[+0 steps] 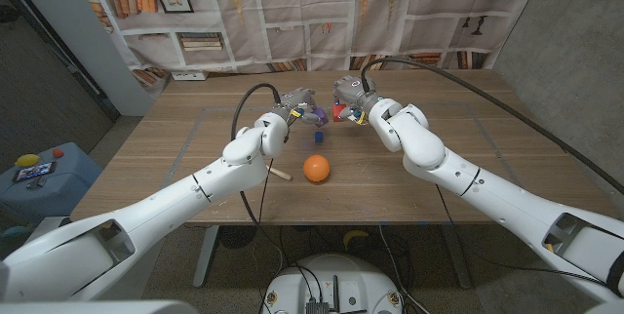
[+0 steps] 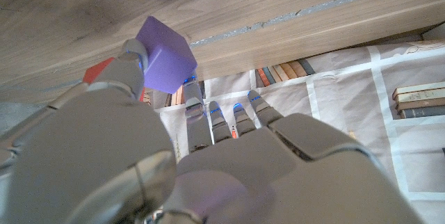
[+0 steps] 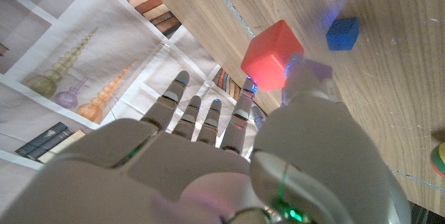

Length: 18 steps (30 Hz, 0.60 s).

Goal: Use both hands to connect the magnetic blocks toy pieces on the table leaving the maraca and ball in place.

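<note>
Mid-task: left hand (image 1: 292, 112) pinching purple block (image 2: 165, 56), right hand (image 1: 349, 95) pinching red block (image 3: 272, 56), raised close together above desk (image 1: 195, 148), unjoined. Blue block (image 1: 318, 137) lying below; orange ball (image 1: 315, 169) undisturbed.

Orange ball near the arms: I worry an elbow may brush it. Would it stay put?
Probably not. The orange ball looks smooth and round on a flat bare table, so a nudge would likely send it rolling. It seems light.
</note>
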### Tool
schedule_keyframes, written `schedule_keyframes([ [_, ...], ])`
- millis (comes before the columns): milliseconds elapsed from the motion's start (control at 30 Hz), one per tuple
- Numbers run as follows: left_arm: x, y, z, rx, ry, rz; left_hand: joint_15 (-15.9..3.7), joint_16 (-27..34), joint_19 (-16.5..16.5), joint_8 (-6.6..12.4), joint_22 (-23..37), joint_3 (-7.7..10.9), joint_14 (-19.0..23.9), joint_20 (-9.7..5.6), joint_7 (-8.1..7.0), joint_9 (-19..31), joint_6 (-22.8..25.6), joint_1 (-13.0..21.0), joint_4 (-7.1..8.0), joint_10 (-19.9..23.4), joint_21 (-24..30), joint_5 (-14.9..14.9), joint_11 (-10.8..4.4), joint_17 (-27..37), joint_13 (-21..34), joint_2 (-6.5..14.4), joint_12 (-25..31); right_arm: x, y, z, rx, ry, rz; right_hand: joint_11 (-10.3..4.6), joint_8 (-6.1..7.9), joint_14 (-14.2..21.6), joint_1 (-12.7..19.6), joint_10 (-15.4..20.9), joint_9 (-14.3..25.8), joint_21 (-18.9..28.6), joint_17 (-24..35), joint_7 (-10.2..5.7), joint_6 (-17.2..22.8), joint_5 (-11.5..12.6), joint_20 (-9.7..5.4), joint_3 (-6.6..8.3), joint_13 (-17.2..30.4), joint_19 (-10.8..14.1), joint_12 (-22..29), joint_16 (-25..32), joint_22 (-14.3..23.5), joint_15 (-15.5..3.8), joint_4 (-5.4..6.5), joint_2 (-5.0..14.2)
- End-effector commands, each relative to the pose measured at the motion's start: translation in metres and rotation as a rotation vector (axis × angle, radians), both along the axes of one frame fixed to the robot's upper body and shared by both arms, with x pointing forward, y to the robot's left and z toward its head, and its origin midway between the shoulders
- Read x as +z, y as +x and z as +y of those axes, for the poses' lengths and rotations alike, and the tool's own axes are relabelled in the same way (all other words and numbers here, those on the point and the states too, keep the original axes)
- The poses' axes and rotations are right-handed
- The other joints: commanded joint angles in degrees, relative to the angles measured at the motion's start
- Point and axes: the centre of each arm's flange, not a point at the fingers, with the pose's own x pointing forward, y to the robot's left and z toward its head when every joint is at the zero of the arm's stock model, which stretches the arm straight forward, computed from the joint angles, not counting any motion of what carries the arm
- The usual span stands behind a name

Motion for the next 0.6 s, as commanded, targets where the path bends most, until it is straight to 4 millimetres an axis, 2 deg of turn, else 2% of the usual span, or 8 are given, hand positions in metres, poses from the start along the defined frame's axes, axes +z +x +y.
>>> schedule_keyframes([
  [33, -0.0015, 0.001, -0.0025, -0.012, 0.005, 0.003, 0.08, 0.2, 0.4, 0.29, 0.2, -0.18, 0.5, 0.04, -4.99, 0.1, 5.2, 0.0, 0.13, 0.4, -0.2, 0.2, -0.18, 0.1, 0.1, 0.7, -0.1, -0.001, -0.0025, 0.0099, 0.016, -0.035, -0.022, 0.05, 0.95, 0.7, 2.0, 0.4, 0.1, 0.1, 0.1, -3.57, 4.0, 0.1, 0.01, -0.26, -0.1, 0.8, 0.0, 0.4, 0.2, -0.23, -0.08, 1.59],
  [600, -0.0012, 0.0005, -0.0033, -0.021, 0.008, -0.006, 0.13, 0.2, 0.4, 0.22, 0.2, -0.35, 0.5, 0.03, -4.97, 0.1, 5.4, 0.2, 0.12, 0.4, -0.2, 0.2, -0.2, 0.1, 0.1, 0.8, -0.1, -0.0013, -0.0013, 0.0198, 0.036, -0.04, -0.023, 0.06, 0.99, 0.7, 2.3, 0.5, 0.0, -0.1, 0.2, -3.58, 4.2, 0.1, -0.05, -0.42, -0.1, 0.8, -0.2, 0.5, 0.3, -0.2, -0.1, 1.72],
])
